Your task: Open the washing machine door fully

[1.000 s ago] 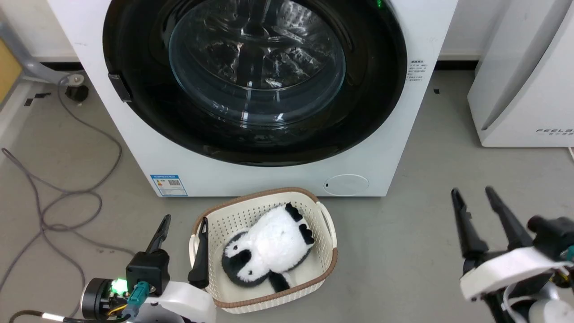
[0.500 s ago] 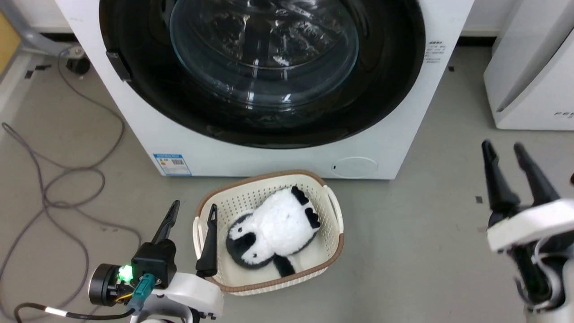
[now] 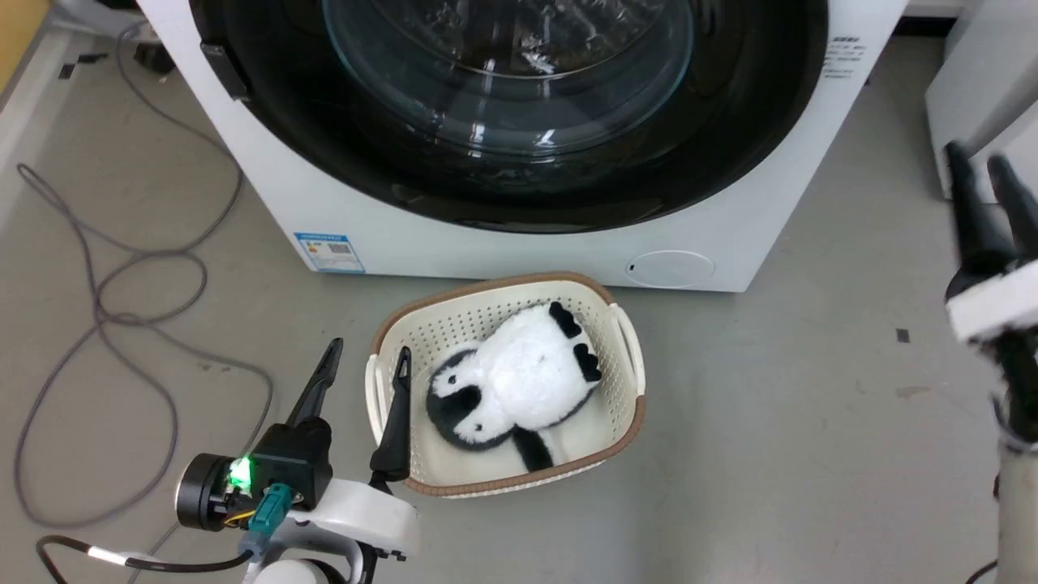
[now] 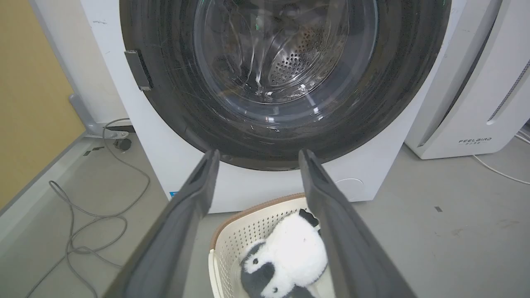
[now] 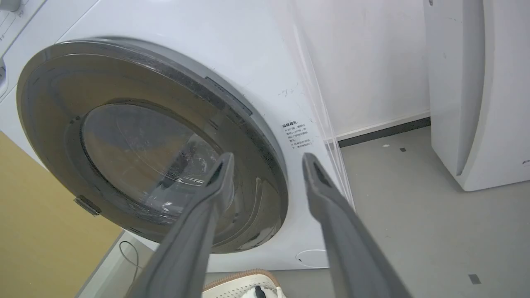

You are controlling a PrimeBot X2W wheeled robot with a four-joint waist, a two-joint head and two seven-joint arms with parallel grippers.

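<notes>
White front-loading washing machine (image 3: 730,243), upper centre of the frame: one.
Round glossy black-rimmed washing machine door (image 3: 519,191) with clear glass bowl centre: one.
Blue-and-white rectangular label sticker (image 3: 328,251), left of centre: one.
Round white cap (image 3: 671,268), right of centre: one.
Cream perforated plastic basket (image 3: 503,282) with brown rim, lower centre: one.
Black-and-white plush toy (image 3: 527,381), lower centre: one.
White plastic appliance (image 3: 997,81), upper right: one.
Grippers: two, the left gripper (image 3: 369,349) at lower left and the right gripper (image 3: 975,156) at the right edge, with two dark fingers each, four in all.

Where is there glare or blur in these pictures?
Head view: bright reflections streak the door; the right end effector is slightly smeared. Left wrist view: small glints on the door glass, otherwise sharp. Right wrist view: a grey sheen veils the door.
</notes>
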